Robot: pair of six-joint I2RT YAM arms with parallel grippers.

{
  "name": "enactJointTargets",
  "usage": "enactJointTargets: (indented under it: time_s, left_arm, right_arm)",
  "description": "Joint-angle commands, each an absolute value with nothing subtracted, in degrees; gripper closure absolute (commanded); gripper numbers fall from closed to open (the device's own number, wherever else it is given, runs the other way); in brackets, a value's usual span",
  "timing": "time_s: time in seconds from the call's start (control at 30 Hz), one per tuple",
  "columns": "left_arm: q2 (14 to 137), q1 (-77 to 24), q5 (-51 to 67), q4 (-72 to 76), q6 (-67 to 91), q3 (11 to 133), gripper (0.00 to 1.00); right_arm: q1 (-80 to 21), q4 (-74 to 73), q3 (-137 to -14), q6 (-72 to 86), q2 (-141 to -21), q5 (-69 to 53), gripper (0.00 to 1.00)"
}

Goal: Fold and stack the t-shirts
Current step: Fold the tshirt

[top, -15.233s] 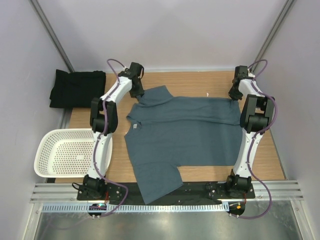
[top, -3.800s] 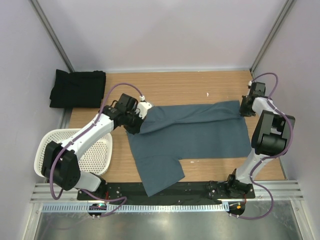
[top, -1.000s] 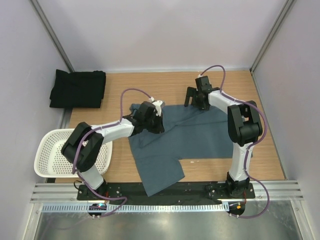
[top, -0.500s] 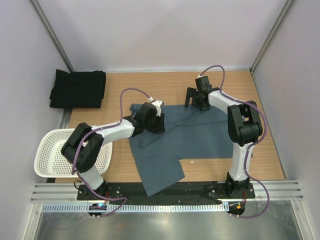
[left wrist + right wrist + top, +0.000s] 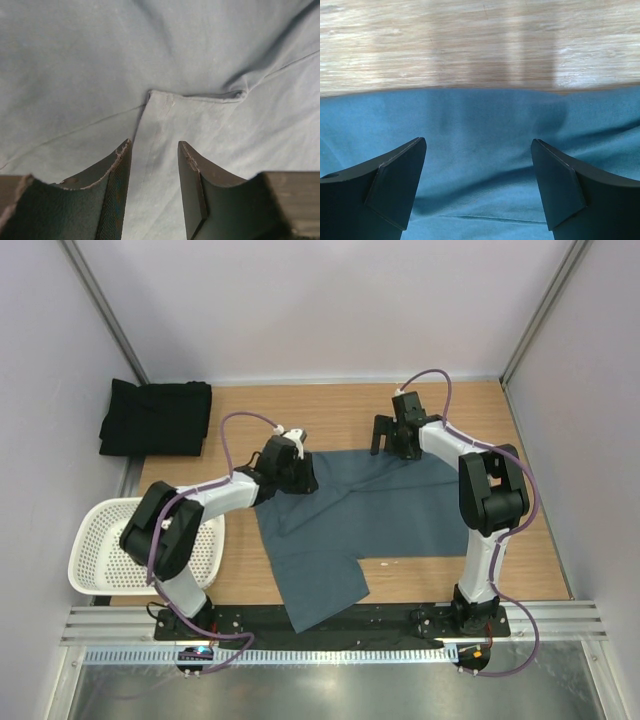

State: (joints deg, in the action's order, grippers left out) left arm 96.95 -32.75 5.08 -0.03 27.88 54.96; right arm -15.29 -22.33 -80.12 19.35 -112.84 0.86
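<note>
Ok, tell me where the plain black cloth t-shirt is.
Top view: the plain black cloth t-shirt lies at the far left corner of the wooden table, beyond the white perforated plastic basket.

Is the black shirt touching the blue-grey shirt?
Apart. The top view shows bare table between the black shirt at the far left and the blue-grey shirt.

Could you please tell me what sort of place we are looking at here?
Probably a robot lab work cell, not a home: a wooden table boxed in by plain panels, a metal mounting rail at its near edge, and a blue-grey t-shirt laid out for folding.
</note>
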Motion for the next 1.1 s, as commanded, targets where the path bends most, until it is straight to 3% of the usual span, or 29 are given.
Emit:
enactJointTargets:
  time_s: [0.0, 0.33, 0.53, 0.7, 0.8, 0.87, 0.97, 1.07]
  left_arm:
    - [99.0, -32.6, 8.0, 4.5, 29.9, 54.6, 0.56]
    - [102.1, -32.6, 10.0, 7.3, 31.7, 53.3, 0.6]
    - [101.7, -32.6, 12.0, 8.9, 32.1, 52.9, 0.8]
    - [101.1, -32.6, 11.0, 8.2, 30.9, 52.6, 0.87]
    - [99.8, -32.6, 9.2, 6.5, 29.6, 52.9, 0.77]
    - [99.0, -32.6, 7.2, 5.9, 28.9, 52.6, 0.61]
    - [98.5, -32.3, 5.5, 5.5, 28.6, 52.5, 0.53]
    - [99.2, -31.8, 5.9, 5.4, 28.9, 52.4, 0.52]
  right_arm:
    - [-15.6, -21.9, -80.0, 18.4, -110.0, 0.7, 0.08]
    - [-15.6, -22.3, -80.2, 18.1, -110.0, 0.8, 0.08]
    - [-15.6, -22.2, -79.9, 18.3, -110.2, -1.1, 0.08]
    - [-15.6, -22.1, -80.0, 18.4, -110.5, -1.3, 0.08]
    - [-15.6, -22.2, -80.2, 18.4, -110.6, -1.6, 0.08]
    - [-15.6, -22.1, -80.2, 18.4, -110.7, -1.7, 0.08]
    - [-15.6, -22.1, -80.2, 18.5, -110.9, -1.8, 0.08]
    - [-15.6, -22.2, -80.2, 18.5, -111.0, -1.6, 0.08]
